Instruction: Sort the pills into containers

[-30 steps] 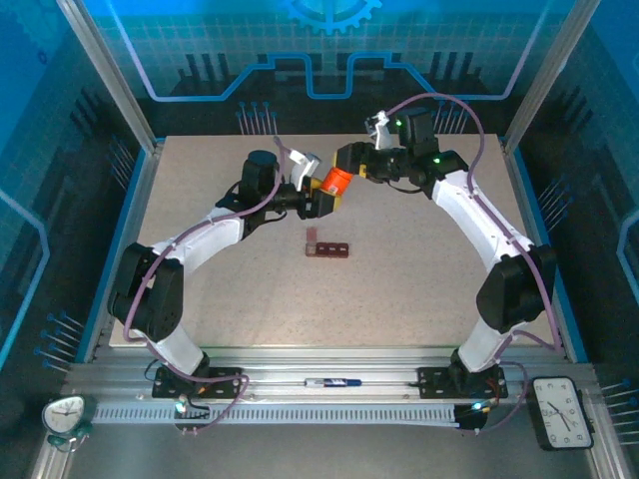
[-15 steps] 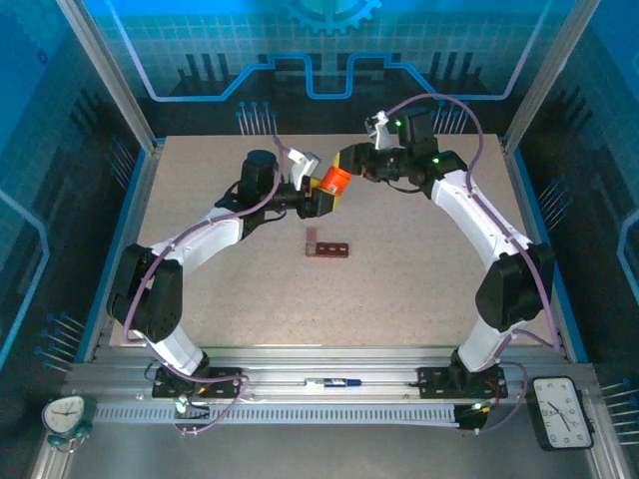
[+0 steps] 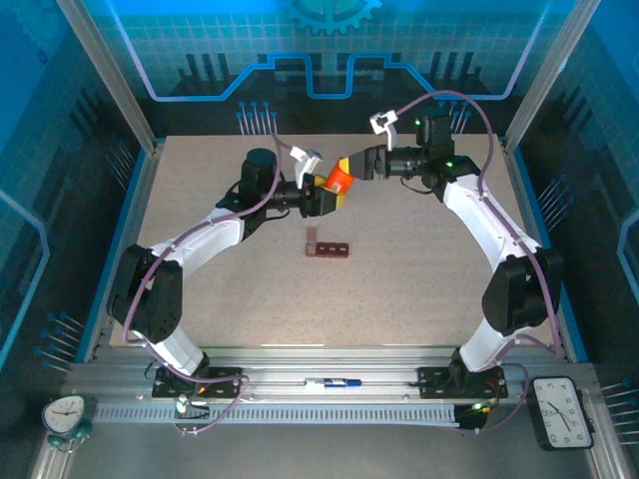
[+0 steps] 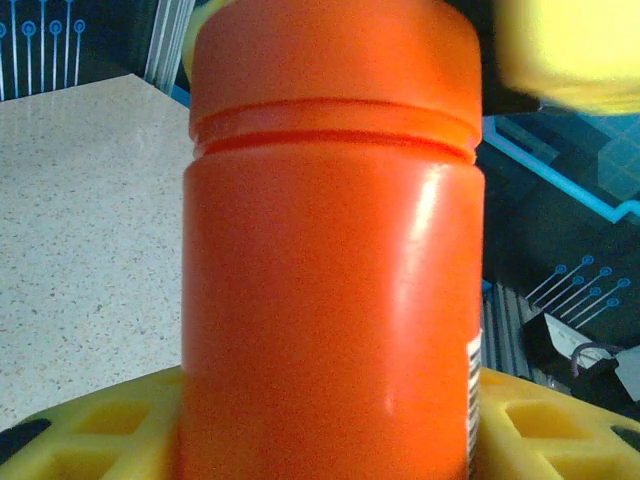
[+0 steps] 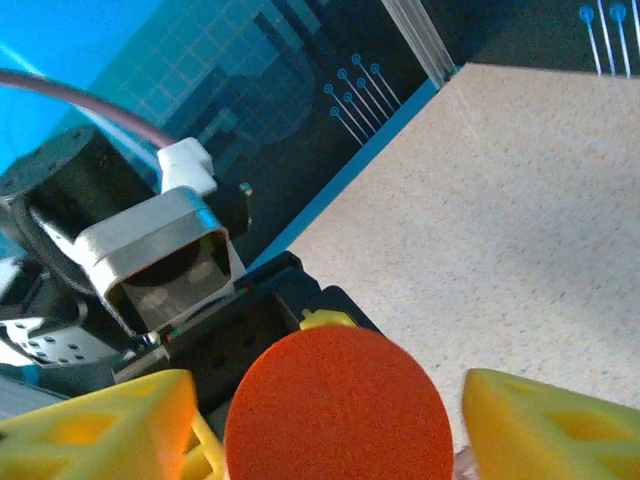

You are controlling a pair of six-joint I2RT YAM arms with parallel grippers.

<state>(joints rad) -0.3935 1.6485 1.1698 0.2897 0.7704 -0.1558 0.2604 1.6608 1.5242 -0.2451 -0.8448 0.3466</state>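
Left gripper clamps the orange pill bottle by its body. Right gripper has its yellow fingers spread on either side of the cap, not pinching it. Below them, the four-compartment bar lies on the table.

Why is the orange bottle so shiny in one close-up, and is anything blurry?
Left wrist view: a bright glare streak runs down the orange pill bottle, and the yellow finger at top right is blurred. Right wrist view: its cap looks soft, too close. Top external view: sharp, evenly lit table.
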